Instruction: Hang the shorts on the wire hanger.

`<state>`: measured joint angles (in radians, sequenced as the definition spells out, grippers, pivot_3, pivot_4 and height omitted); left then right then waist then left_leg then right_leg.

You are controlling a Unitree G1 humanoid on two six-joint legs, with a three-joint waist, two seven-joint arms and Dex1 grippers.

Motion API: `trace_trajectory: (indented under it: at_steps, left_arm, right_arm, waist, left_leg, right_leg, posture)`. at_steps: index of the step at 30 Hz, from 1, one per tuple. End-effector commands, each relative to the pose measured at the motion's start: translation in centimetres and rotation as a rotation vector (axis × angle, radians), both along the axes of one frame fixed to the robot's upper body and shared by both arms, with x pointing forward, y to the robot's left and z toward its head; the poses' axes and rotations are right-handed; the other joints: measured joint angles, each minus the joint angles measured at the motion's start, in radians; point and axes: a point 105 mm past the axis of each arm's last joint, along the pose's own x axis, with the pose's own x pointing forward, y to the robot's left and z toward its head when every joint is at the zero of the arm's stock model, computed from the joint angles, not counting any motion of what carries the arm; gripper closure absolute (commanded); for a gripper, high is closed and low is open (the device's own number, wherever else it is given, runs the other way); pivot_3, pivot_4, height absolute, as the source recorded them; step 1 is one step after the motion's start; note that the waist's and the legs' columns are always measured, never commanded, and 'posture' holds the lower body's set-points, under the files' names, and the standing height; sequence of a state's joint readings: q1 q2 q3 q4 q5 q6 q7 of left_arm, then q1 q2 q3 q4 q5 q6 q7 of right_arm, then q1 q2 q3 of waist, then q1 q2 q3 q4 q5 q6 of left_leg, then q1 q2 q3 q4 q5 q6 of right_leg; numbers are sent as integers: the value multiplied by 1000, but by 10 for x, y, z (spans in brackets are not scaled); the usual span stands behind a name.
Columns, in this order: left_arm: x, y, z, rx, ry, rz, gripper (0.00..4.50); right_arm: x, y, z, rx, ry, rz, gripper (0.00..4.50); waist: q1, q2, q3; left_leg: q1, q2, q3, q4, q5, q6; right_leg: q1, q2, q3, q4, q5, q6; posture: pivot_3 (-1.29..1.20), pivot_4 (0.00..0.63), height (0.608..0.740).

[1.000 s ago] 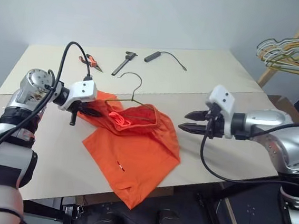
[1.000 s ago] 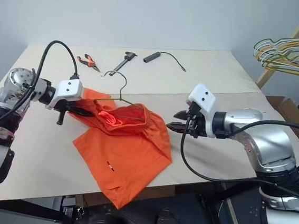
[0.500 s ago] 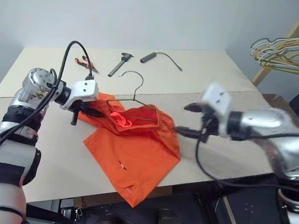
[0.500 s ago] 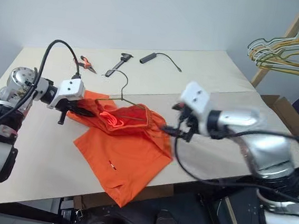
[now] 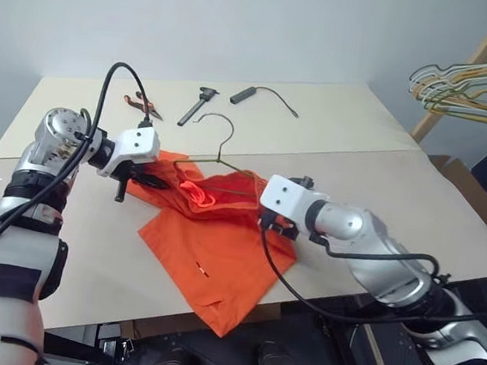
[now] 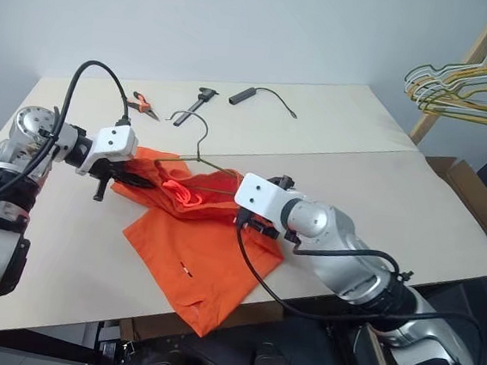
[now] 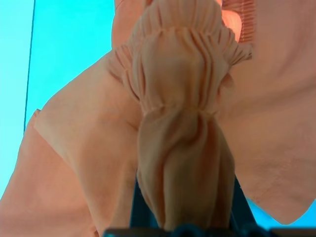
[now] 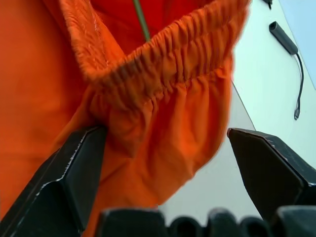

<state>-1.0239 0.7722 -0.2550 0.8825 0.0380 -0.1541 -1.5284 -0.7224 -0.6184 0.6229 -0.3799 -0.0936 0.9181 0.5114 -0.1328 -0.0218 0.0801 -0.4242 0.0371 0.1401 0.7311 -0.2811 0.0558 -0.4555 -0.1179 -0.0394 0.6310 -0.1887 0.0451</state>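
We see bare table (image 5: 414, 199) on the right side, with room to reach. The shorts (image 5: 220, 249) cover the middle. Behind them lie pliers (image 5: 141, 102), a black tool (image 5: 196, 105) and a cable (image 5: 269, 94), leaving most of the back clear.

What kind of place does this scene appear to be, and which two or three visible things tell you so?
Probably a robot test room or workshop, not a home. A plain table carries pliers and another hand tool beside the shorts and wire hanger. A wooden rack of spare hangers stands against a bare wall.
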Motion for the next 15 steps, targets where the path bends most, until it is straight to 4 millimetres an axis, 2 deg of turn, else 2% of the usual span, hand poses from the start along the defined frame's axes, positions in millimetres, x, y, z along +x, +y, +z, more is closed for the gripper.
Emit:
trace_trajectory:
  at_steps: [1, 6, 11, 15]
  left_arm:
    - [1, -3, 18, -21, -58, -21, 4500]
    - [-2, -3, 17, -12, -50, -42, 4500]
    - [-10, 1, 12, 60, -48, -111, 4500]
    - [-15, -1, 12, 68, -43, -134, 4500]
  right_arm:
    - [12, -1, 17, -11, -98, -15, 20]
    - [21, -8, 27, 48, -48, 17, 20]
    - [20, -13, 33, 104, 123, 179, 20]
    - [11, -7, 41, 132, 264, 341, 20]
  waist:
    - [0, 0, 0]
    - [-2, 0, 0]
    - [-16, 0, 0]
    - [-23, 0, 0]
  left_leg:
    - [0, 0, 0, 0, 0, 0]
    - [0, 0, 0, 0, 0, 0]
    - [0, 0, -2, 0, 0, 0]
    - [1, 0, -3, 0, 0, 0]
  right_leg:
    - [0, 0, 0, 0, 0, 0]
    - [0, 0, 0, 0, 0, 0]
    - [1, 0, 0, -1, 0, 0]
    - [1, 0, 0, 0, 0, 0]
  posture:
    - [-151, 41, 740]
    - [-153, 43, 740]
    - [-150, 47, 740]
    - [-141, 48, 740]
